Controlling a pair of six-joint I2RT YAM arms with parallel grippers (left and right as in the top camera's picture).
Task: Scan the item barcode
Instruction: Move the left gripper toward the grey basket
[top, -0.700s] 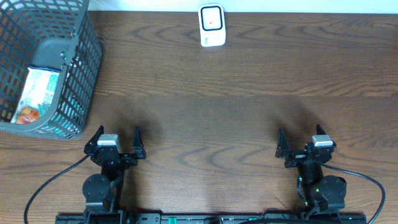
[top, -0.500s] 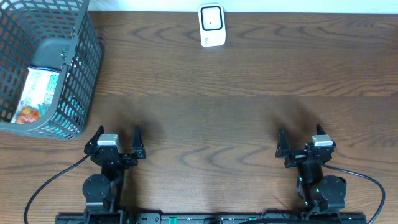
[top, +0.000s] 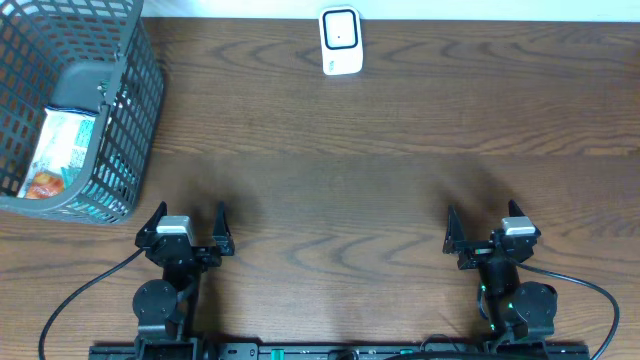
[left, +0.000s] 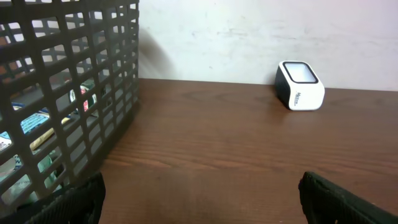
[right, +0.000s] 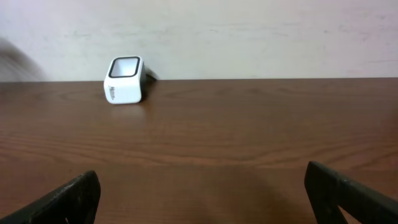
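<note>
Overhead view: the wooden desk (top: 400, 150) carries a grey mesh basket (top: 138, 100) at its far left corner and a white barcode scanner (top: 340, 41) at the middle of the far edge, well apart from each other.

Item: a flat packet (top: 55, 150), white and teal with an orange picture at one end, lies inside the basket against its floor. The left wrist view shows parts of it through the mesh; no barcode can be made out on it in any view.

Scanner: it stands upright on the desk, with its dark-rimmed window facing up and towards the arms. Nothing is near it.

Left gripper (top: 190, 212): positioned at the near edge of the desk, just in front of the basket's near right corner and apart from it. The jaws stand wide apart and nothing is between them. In the left wrist view, the dark fingers (left: 339, 199) show only at the lower corners, with bare desk between.

Right gripper (top: 482, 215): positioned at the near edge on the right side, well apart from basket and scanner. The jaws are likewise fully spread, with no contents.

A black cable (top: 85, 290) trails from each gripper.
</note>
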